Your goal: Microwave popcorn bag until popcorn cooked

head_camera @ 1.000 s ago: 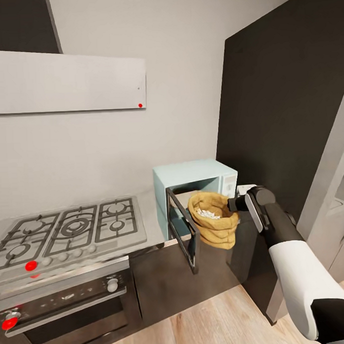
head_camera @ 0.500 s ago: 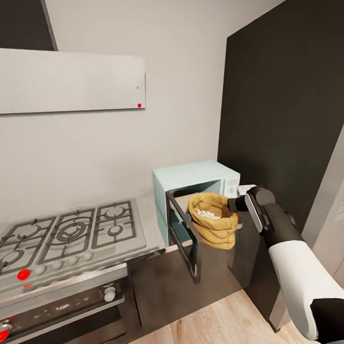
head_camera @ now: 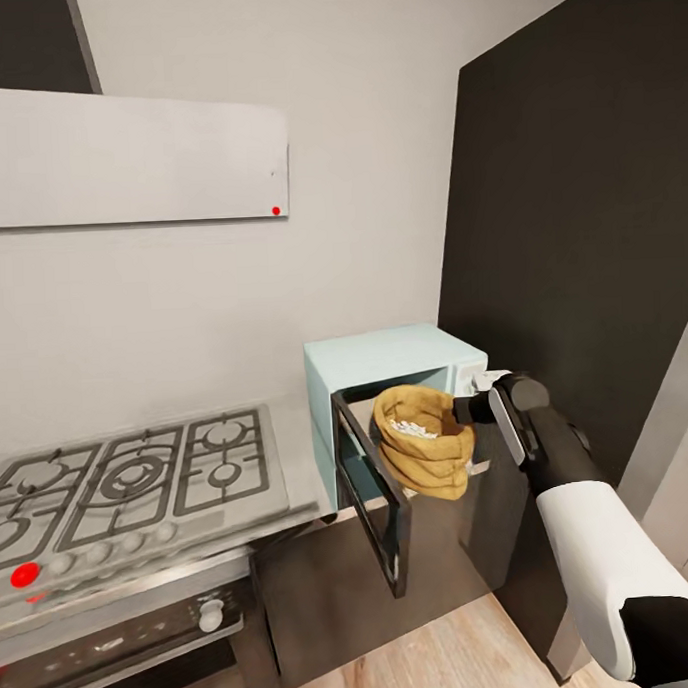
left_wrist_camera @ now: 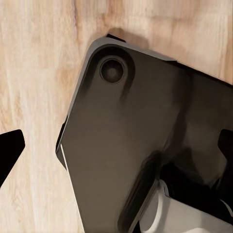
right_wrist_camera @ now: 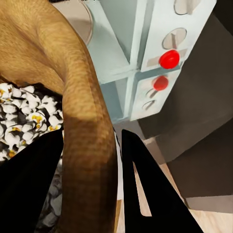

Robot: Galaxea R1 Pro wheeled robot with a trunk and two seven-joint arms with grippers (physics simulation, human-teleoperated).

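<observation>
Popcorn bag [head_camera: 424, 452] had edged nearer the microwave [head_camera: 392, 412] — the right claw [head_camera: 467, 409] pinched its rim, popcorn [right_wrist_camera: 26, 114] inside; the open cavity lay just beyond the bag, straight ahead of the claw.

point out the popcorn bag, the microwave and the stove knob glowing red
popcorn bag [head_camera: 429, 458]: head view, front of the crumpled sack.
microwave [head_camera: 384, 350]: head view, top panel of the blue box.
red knob [head_camera: 26, 575]: head view, middle of the glowing knob.
</observation>
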